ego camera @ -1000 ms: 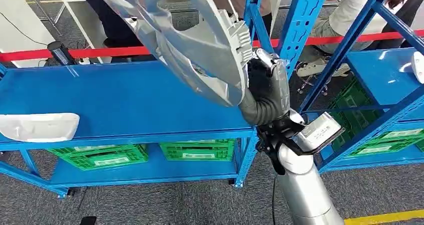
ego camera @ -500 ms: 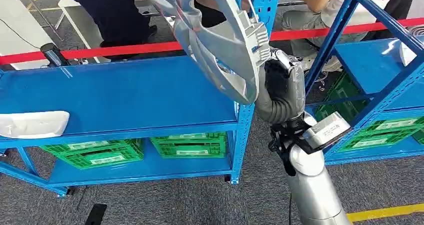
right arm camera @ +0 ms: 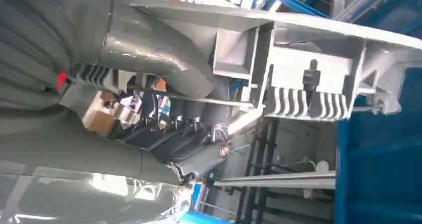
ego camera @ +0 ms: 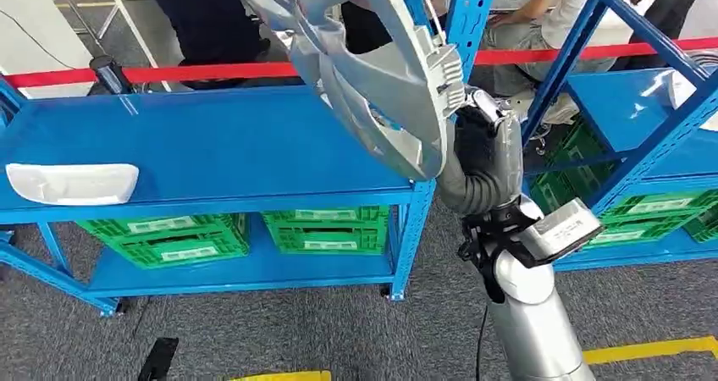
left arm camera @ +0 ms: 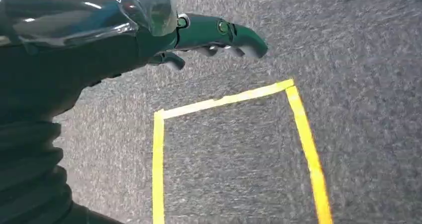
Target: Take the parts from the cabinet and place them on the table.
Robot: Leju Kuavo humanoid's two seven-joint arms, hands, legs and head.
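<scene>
Since a second ago, my camera is swinging and the whole scene is shifting, the silver part still riding high in my right hand. On the left, a white part is lying on the blue shelf; my left hand is hanging over taped floor, fingers apart, holding nothing. Right of center, my right hand is gripping the silver part's ribbed edge beside the shelf post. People are sitting behind red tape.
</scene>
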